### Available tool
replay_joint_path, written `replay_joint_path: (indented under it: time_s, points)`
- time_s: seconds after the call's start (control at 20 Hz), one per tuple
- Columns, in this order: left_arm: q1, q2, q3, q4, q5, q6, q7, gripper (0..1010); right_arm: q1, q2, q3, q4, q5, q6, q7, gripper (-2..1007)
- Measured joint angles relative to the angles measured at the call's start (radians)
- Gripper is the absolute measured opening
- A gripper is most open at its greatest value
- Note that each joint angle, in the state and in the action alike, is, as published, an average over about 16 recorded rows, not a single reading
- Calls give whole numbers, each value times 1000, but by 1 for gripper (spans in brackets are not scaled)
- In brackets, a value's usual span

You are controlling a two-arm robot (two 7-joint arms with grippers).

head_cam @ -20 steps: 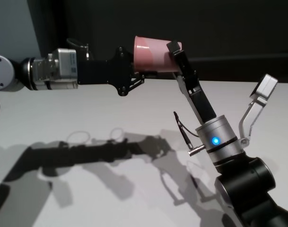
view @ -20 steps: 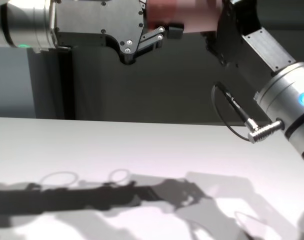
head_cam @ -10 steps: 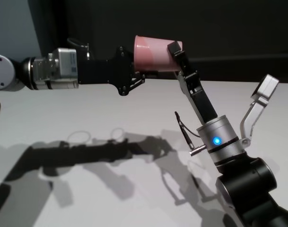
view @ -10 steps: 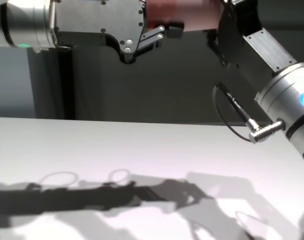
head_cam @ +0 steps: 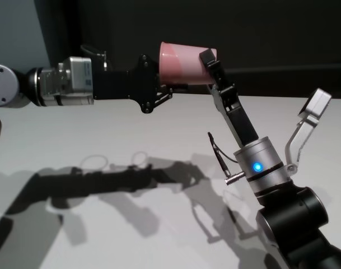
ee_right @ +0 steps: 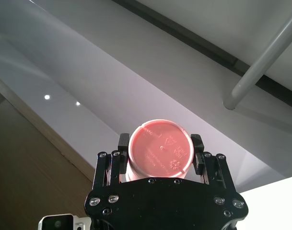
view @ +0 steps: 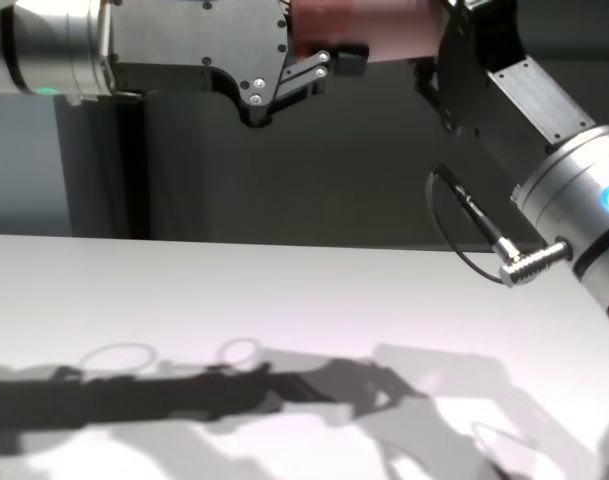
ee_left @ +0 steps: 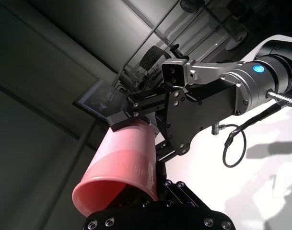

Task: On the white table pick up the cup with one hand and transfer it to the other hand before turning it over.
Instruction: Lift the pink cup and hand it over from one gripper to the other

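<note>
From my station, starting at the left, the left gripper (head_cam: 159, 84) reaches in horizontally well above the white table (head_cam: 103, 134), clamped on the rim end of the cup (head_cam: 184, 63), which lies on its side in the air with its mouth facing left and its base facing right. Compared with a second ago, the right gripper (ee_right: 160, 153) has drawn its fingers (ee_right: 197, 143) in: in the right wrist view one pad now sits tight against each flank of the cup's base end, where before they stood off. I read that as both grippers gripping the cup at once, the handover's midpoint; the left one should be able to let go next, with the turning over not yet done. Moving right, the right arm rises from the near right corner, its blue ring light (head_cam: 257, 166) glowing. What I cannot make out: the chest view cuts the cup off at the top, and the head view hides the left fingertips behind the cup wall.
</note>
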Motion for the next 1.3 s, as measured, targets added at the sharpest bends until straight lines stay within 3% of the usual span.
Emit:
replay_joint_path:
  time_s: [0.35,0.65,0.9,1.3]
  points:
    - [0,0,0,0,0,0,0,53,0,0,0,0,-1,1,1,743]
    - [0,0,0,0,1,1,0,122,0,-1,0,-1,-1,1,1,743]
    - [0,0,0,0,1,1,0,239,0,-1,0,-1,-1,2,2,743]
    - [0,0,0,0,2,1,0,519,0,-1,0,-1,-1,2,3,743]
